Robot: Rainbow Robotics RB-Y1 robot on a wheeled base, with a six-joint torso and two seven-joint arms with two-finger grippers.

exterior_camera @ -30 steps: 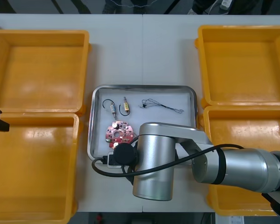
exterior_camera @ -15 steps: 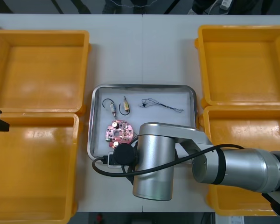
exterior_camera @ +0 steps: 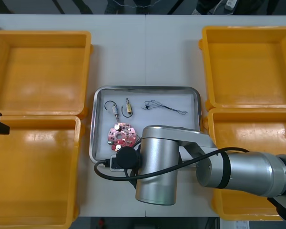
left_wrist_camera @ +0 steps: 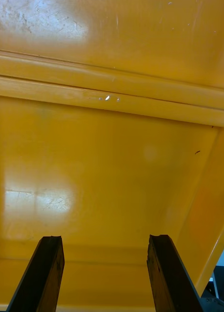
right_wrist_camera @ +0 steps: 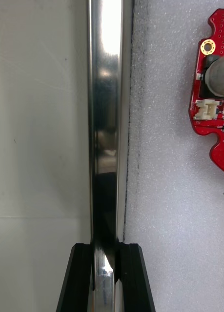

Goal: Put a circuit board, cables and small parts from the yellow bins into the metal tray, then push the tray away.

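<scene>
Front view: the metal tray [exterior_camera: 148, 88] lies at the middle of the tabletop [exterior_camera: 145, 52] between the four yellow bins [exterior_camera: 40, 71], its long axis running parallel to the tabletop's near edge and its short sides facing the bins. On its white inside, the round red circuit board [exterior_camera: 120, 134] sits toward the near left corner. Two small metal parts [exterior_camera: 115, 110] lie beyond the board, and a thin black cable [exterior_camera: 164, 107] stretches along the far side, roughly in line with the tray's long axis. The right arm [exterior_camera: 157, 167] reaches in from the tabletop's right edge and covers the tray's near rim.

At the right wrist, the right gripper [right_wrist_camera: 106, 251] has its fingers [right_wrist_camera: 82, 278] pinching that shiny rim [right_wrist_camera: 106, 122], which runs straight away from them; bare tabletop lies on one side, the board [right_wrist_camera: 214, 87] on the other.

The left gripper [left_wrist_camera: 104, 243] hangs at the tabletop's left edge over the near left bin [left_wrist_camera: 112, 170], fingers [left_wrist_camera: 43, 273] spread apart with nothing between them.
</scene>
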